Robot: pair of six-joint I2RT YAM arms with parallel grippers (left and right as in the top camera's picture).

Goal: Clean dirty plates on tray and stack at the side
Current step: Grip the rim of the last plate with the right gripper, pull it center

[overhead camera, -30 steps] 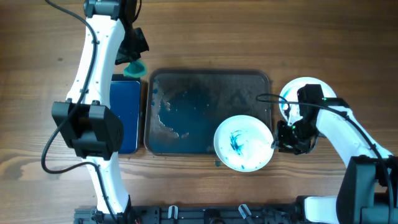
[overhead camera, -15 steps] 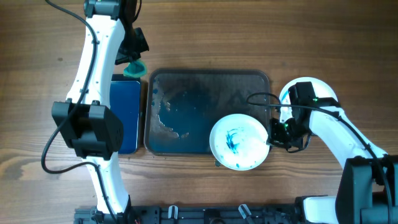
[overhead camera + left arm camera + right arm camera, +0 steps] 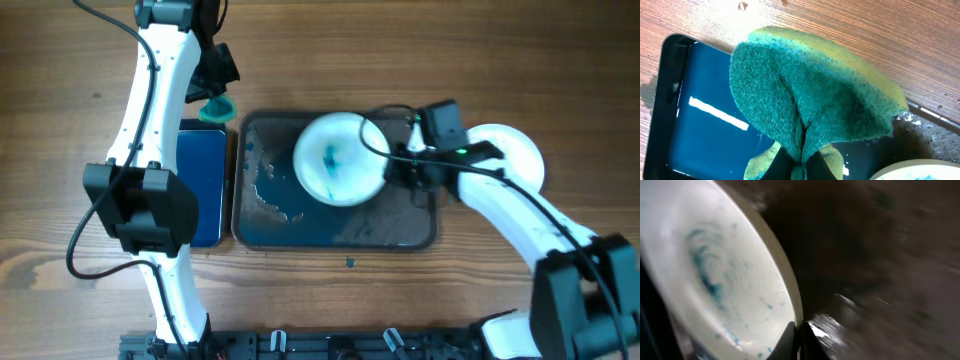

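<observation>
Overhead, my left gripper (image 3: 214,97) is closed on the green sponge (image 3: 217,108) toward the far-left of the desk (image 3: 500,60). My right gripper (image 3: 392,167) clamps the smeared plate (image 3: 335,160) by its rim above the tray (image 3: 300,225); I judge scrubbing remains. The second plate (image 3: 522,155) already lies toward the right edge.

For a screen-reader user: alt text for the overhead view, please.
The right gripper holds a blue-smeared white plate by its rim over the dark grey tray; the left gripper pinches a green sponge beside a blue tray.
</observation>
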